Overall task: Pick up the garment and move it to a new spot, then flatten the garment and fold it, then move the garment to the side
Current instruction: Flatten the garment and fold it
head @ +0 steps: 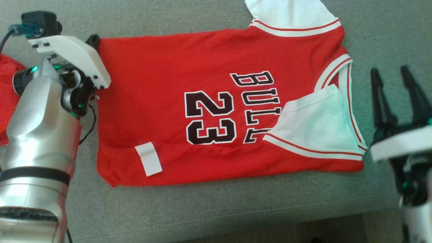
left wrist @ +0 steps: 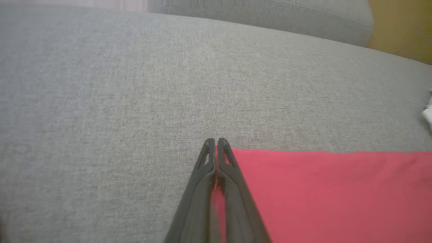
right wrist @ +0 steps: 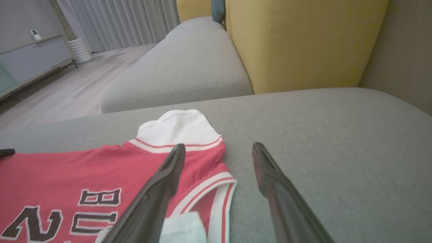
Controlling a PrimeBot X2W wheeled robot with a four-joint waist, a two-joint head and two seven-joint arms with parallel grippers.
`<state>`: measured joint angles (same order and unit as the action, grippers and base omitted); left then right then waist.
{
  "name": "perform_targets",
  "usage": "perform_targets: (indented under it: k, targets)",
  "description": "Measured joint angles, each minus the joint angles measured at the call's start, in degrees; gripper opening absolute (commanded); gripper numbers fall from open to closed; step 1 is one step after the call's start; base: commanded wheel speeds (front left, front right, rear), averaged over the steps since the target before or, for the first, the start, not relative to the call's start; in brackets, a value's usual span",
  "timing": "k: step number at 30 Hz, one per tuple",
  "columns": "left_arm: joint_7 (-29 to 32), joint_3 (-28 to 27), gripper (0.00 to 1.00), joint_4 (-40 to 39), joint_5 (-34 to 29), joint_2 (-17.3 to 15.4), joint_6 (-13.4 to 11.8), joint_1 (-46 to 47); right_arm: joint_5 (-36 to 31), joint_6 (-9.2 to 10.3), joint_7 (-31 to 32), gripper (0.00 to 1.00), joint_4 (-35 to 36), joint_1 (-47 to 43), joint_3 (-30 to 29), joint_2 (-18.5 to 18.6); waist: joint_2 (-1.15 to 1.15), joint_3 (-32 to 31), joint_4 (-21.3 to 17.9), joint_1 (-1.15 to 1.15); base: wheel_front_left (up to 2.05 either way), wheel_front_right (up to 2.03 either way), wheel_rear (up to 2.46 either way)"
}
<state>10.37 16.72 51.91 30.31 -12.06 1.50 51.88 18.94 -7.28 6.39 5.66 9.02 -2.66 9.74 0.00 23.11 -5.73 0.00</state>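
The garment (head: 162,101) is a red jersey with "BULLS 23" in black and white sleeves. It lies spread on the grey sofa seat (head: 202,209), one white sleeve folded in over the chest. My left gripper (head: 93,39) is at the far left corner of the hem. In the left wrist view the left gripper (left wrist: 216,145) is shut, with red cloth (left wrist: 320,192) pinched between its fingers at that corner. My right gripper (head: 401,94) stands open just right of the collar, above the seat. In the right wrist view its fingers (right wrist: 168,175) frame the garment's shoulder (right wrist: 101,165).
Another red cloth (head: 6,101) lies at the left edge behind my left arm. A yellow back cushion (right wrist: 303,44) and a second grey seat (right wrist: 182,67) lie beyond the garment. The sofa's front edge (head: 303,222) runs along the bottom, with floor below.
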Motion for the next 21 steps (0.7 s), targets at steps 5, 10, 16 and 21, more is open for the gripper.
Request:
perform_targets:
  k: [5,10,16,21]
  targets:
    - [-0.36,1.13,0.00,-2.63,-0.68,0.38,-0.55,0.28,3.33,0.00,2.42,1.00,-7.54,9.32,0.14,4.59,0.00,0.58,1.01,0.00,0.00,0.00,0.00]
    - [0.90,2.24,0.00,-5.26,-0.74,2.37,-0.48,2.19,7.11,0.00,4.37,1.00,-18.51,20.16,1.80,9.13,0.00,2.25,3.19,0.00,0.00,0.00,0.00]
    - [2.64,3.66,0.00,-6.84,-0.71,4.80,0.05,3.64,10.02,0.01,7.11,1.00,-29.52,31.82,6.75,11.91,0.00,4.89,6.77,0.00,0.00,0.00,0.00]
    - [2.64,5.27,0.00,-7.22,-0.73,6.56,0.14,4.22,11.09,0.01,8.54,1.00,-38.45,41.32,10.71,13.94,0.00,7.06,9.73,0.01,0.00,0.00,0.00]
